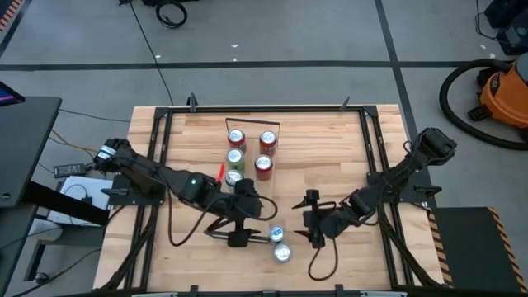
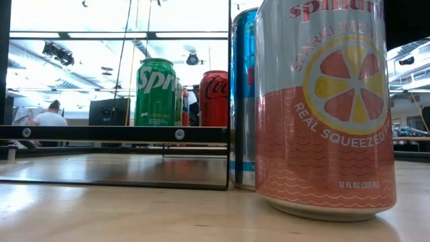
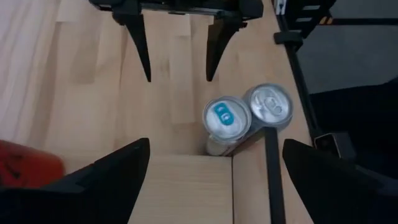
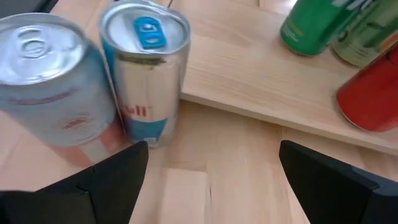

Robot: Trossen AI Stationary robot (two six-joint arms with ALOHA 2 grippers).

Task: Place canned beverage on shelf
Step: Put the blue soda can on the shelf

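Note:
The shelf [image 1: 252,188], a light-wood plank with black wire ends, lies on the table and bears several upright red and green cans [image 1: 264,165]. Off its near end, two cans stand on their bases on the tabletop. One is a slim blue-and-silver can [image 3: 226,118] and the other a pink grapefruit can [image 3: 270,106]; they stand side by side. My left gripper [image 1: 252,227] hovers open over the plank's near end, pointing at these two. My right gripper [image 1: 308,219] faces them from the table's right side, open and low; it also shows in the left wrist view [image 3: 178,78].
The shelf's black wire frame [image 2: 114,133] crosses the low view in front of the green can [image 2: 156,91] and red can [image 2: 213,97]. Black rails [image 1: 371,165] edge the tabletop. Bare wood lies between my right gripper and the two cans.

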